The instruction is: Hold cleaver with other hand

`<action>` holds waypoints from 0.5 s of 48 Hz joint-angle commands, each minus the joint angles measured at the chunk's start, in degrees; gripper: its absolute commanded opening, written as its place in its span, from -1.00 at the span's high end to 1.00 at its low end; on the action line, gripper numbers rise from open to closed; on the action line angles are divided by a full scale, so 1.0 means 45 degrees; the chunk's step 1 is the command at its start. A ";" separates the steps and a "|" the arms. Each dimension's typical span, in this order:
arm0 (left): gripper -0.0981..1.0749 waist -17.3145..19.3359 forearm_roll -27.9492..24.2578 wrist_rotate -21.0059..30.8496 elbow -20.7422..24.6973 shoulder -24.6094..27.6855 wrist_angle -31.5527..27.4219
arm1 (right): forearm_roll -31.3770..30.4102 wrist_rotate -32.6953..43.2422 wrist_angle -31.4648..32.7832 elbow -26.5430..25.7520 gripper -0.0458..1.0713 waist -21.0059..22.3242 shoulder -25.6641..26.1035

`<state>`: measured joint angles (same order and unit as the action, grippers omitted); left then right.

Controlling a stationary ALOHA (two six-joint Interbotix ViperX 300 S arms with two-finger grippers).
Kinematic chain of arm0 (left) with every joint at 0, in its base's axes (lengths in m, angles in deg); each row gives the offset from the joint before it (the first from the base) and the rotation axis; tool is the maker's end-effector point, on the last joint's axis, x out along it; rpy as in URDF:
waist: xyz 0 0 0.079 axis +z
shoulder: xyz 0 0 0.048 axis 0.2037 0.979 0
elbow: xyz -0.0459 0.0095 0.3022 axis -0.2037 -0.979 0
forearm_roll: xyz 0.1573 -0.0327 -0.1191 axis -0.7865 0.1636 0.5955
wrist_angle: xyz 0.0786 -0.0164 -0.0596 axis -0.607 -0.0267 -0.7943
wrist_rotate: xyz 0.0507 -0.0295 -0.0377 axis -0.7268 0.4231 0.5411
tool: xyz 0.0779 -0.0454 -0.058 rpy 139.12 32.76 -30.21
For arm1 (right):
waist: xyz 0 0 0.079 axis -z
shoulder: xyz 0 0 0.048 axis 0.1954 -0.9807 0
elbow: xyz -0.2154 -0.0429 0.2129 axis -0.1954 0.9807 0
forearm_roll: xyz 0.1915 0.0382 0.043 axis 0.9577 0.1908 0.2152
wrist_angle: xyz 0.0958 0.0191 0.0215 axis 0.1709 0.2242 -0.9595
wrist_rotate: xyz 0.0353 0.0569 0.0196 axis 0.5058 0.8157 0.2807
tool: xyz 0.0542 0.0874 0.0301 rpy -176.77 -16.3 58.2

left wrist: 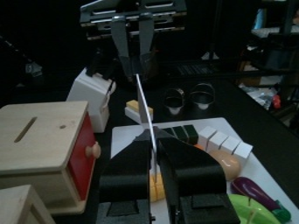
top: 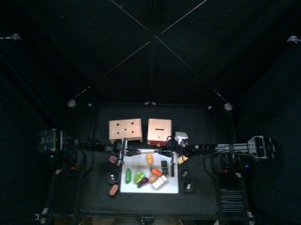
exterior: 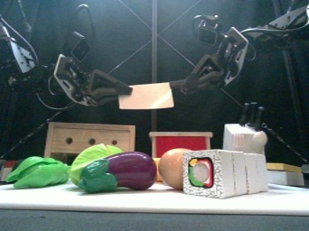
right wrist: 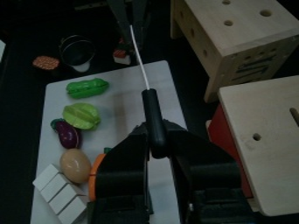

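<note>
I see the tabletop [exterior: 157, 200] with toy food on its white board, my left tool [exterior: 121, 92] and right tool [exterior: 182, 87] both clamped on the cleaver [exterior: 146, 96], held mid-air at twelve o'clock above the food

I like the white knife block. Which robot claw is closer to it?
Right. The right gripper holds the cleaver at the end toward the knife block; the left gripper holds its far end.
</note>
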<state>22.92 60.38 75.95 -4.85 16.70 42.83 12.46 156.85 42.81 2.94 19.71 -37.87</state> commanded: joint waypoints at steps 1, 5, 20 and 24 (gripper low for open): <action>0.11 -0.0059 -0.0117 -0.0332 0.0215 0.0176 -0.0156 | 0.0000 0.0020 -0.0215 -0.0078 0.29 0.0684 0.0059; 0.11 -0.0117 -0.0098 -0.0801 0.0234 0.0410 -0.0332 | 0.0020 0.0020 -0.0313 -0.0039 0.29 0.0820 -0.0137; 0.11 -0.0137 0.0449 -0.1035 0.0195 0.0703 -0.0605 | 0.0098 0.0020 -0.0410 0.0098 0.29 0.0840 -0.1113; 0.11 -0.0156 0.0449 -0.1016 0.0234 0.0977 -0.0762 | 0.0098 0.0039 -0.0410 0.0098 0.29 0.0801 -0.1270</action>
<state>23.09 62.57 71.46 -4.50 20.57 39.58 12.72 156.85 40.79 3.73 21.90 -43.76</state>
